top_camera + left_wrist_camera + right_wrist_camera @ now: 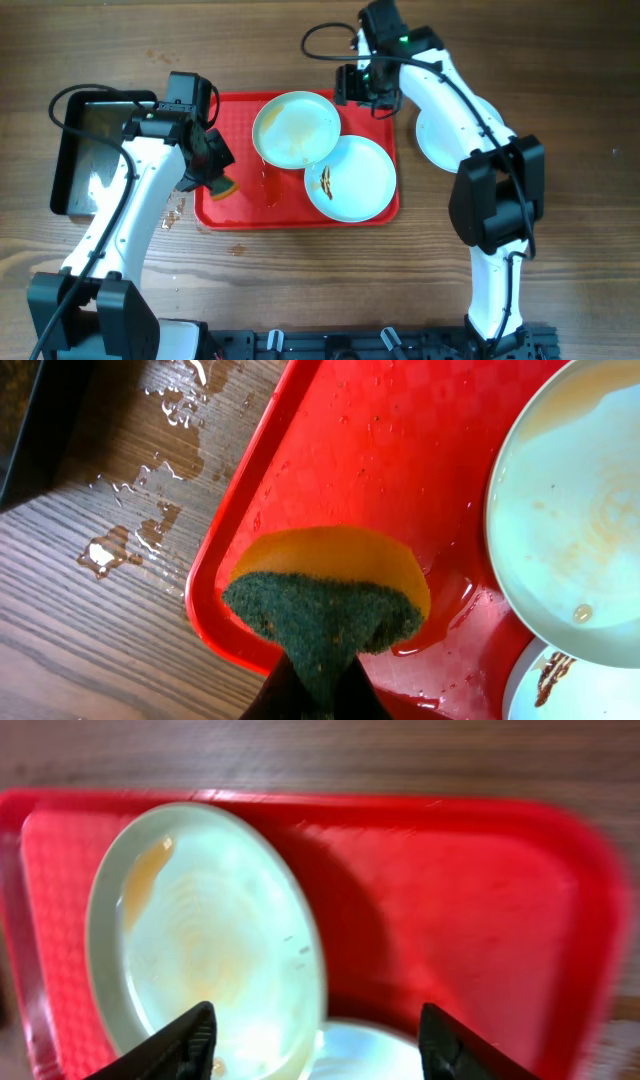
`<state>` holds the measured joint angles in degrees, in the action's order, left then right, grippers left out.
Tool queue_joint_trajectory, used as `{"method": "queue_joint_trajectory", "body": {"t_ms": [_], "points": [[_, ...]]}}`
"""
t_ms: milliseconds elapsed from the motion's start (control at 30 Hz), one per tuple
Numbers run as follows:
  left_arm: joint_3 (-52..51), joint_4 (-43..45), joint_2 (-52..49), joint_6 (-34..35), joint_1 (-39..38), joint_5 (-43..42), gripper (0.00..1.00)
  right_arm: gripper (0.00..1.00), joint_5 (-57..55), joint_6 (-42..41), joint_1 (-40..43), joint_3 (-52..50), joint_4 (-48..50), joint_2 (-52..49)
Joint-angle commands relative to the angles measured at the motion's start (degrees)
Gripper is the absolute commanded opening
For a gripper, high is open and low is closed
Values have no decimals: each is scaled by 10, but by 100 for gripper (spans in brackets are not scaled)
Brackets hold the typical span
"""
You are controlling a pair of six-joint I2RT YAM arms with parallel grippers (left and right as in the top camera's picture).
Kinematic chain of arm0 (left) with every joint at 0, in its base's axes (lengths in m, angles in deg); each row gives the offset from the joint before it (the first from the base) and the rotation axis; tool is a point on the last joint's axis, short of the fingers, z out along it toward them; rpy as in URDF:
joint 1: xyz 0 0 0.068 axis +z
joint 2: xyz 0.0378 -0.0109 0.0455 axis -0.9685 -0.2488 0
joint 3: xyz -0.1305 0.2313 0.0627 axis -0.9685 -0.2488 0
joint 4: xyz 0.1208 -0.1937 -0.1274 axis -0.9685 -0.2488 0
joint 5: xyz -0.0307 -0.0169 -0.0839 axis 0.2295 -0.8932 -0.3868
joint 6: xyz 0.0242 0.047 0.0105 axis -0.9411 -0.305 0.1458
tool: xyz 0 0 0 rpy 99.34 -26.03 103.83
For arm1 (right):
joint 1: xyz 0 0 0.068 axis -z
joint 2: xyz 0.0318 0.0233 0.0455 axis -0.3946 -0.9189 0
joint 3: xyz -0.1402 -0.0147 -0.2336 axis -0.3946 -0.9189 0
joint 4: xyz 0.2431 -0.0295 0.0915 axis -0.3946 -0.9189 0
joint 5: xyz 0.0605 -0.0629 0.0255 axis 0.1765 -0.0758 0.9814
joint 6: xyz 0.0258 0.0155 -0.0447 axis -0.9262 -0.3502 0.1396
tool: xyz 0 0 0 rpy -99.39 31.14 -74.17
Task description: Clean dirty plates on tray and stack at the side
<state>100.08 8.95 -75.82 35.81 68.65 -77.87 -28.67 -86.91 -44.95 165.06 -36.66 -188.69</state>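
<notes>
Over tray (pixel 330 450), sponge (pixel 325 595) in closed left hand (pixel 315 692)

Overhead, the right arm (pixel 470 110) covers part of the outside plate (pixel 435 145), which lies beside the tray (pixel 240 110). The right wrist view is blurred throughout, and its bottom edge cuts off the lower plate (pixel 365 1050). The pinched sponge (pixel 325 600) hides the fingertips of the left gripper (pixel 315 695)

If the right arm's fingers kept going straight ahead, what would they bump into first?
Probably the smeared plate on the red tray; it lies ahead of the right arm's open fingers, though depth is unclear.
</notes>
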Motion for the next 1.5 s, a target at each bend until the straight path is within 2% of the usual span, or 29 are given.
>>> {"method": "queue_joint_trajectory", "body": {"t_ms": [0, 100, 367, 500, 567, 633, 900, 933, 1033, 1133, 1233, 1333, 1367, 1467], "points": [[6, 4, 7, 8, 3, -9, 4, 64, 17, -13, -21, -5, -19, -15], [6, 5, 7, 8, 3, -9, 4, 64, -23, -49, -49, -12, -23, -26], [6, 7, 7, 8, 3, -9, 4, 64, -66, -67, -54, -12, -31, -58], [6, 10, 7, 7, 3, -9, 4, 43, -66, -85, -54, -13, -29, -63], [6, 10, 7, -7, 3, -9, 4, 39, -62, -95, -54, -13, -26, -65], [6, 11, 7, -7, 3, -9, 4, 37, -57, -95, -54, -13, -22, -65], [6, 16, 7, -7, 3, -11, 4, 39, -57, -114, -54, -47, 16, -66], [6, 16, 7, -7, 3, -11, 4, 36, -57, -113, -54, -47, 23, -66], [6, 16, 7, -7, 3, -11, 4, 18, -58, -104, -54, -37, 28, -65], [6, 16, 7, -7, 3, -11, 4, 4, -58, -68, -53, 12, 3, -64], [6, 16, 7, -7, 3, -11, 4, 4, -68, -16, -53, 75, -41, -60], [6, 19, 7, -7, 3, -11, 4, 4, -154, 14, -53, 129, -96, -56], [6, 21, 7, -7, 3, -11, 4, 4, -191, 54, -56, 136, -109, -42], [6, 36, 7, -7, 3, -11, 4, 4, -365, 89, -78, 136, -131, -5]]}}
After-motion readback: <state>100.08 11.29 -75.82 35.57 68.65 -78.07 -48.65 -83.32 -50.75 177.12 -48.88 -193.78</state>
